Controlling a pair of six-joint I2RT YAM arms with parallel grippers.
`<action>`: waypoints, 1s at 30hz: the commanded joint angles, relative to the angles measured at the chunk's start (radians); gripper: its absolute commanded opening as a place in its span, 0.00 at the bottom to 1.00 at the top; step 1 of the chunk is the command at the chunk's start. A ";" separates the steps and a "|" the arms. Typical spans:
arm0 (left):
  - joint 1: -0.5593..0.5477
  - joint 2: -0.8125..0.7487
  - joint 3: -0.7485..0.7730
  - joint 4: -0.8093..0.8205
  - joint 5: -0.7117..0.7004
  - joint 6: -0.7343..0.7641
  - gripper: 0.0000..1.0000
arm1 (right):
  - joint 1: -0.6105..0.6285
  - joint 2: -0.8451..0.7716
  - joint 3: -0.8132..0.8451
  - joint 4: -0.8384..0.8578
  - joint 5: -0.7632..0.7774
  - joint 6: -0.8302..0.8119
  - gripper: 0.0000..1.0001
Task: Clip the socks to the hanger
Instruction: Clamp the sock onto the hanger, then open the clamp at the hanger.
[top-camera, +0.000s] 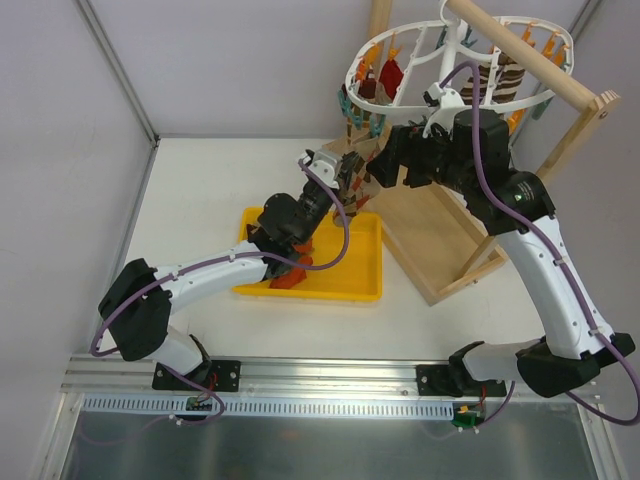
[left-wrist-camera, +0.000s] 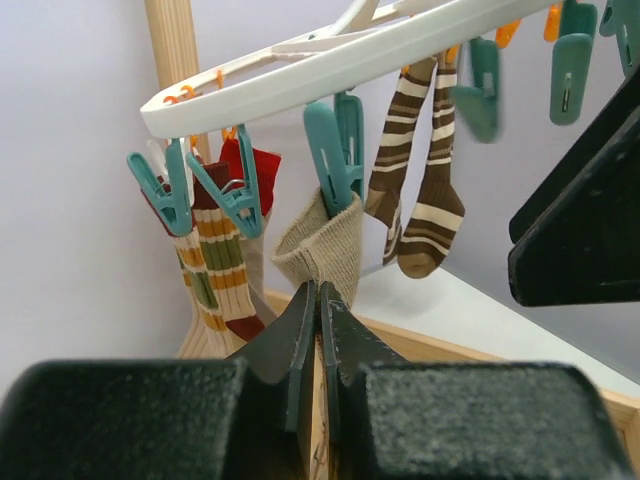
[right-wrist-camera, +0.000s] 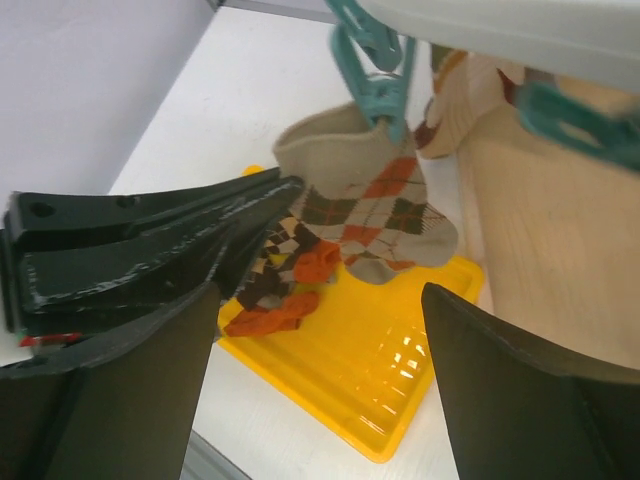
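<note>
The white hanger (top-camera: 352, 72) hangs from a wooden rod, with teal and orange clothespins under its rim (left-wrist-camera: 330, 62). A brown-and-beige argyle sock (right-wrist-camera: 370, 200) dangles from a teal clothespin (right-wrist-camera: 375, 60) that grips its beige cuff (left-wrist-camera: 320, 240). My left gripper (left-wrist-camera: 320, 300) is shut on that cuff just below the clothespin (left-wrist-camera: 335, 150); its black fingers (right-wrist-camera: 180, 225) reach the sock from the left. My right gripper (right-wrist-camera: 315, 390) stands wide open beside the sock, holding nothing. An orange-red sock (right-wrist-camera: 270, 315) and another argyle sock (right-wrist-camera: 265, 265) lie in the tray.
The yellow tray (top-camera: 365, 270) lies under my left arm. A wooden stand (top-camera: 430, 230) with a rod (top-camera: 530, 60) carries the hanger at the back right. Brown striped socks (left-wrist-camera: 420, 200) and other socks (left-wrist-camera: 215, 260) hang clipped on the ring.
</note>
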 joint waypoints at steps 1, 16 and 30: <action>0.010 -0.040 0.046 0.003 0.024 -0.030 0.00 | -0.001 -0.046 0.042 -0.062 0.129 -0.038 0.86; 0.023 -0.072 0.044 -0.034 0.024 -0.052 0.00 | -0.001 -0.039 0.067 0.028 0.342 -0.180 0.77; 0.042 -0.067 0.043 -0.034 0.030 -0.044 0.00 | 0.000 0.052 0.077 0.239 0.332 -0.279 0.72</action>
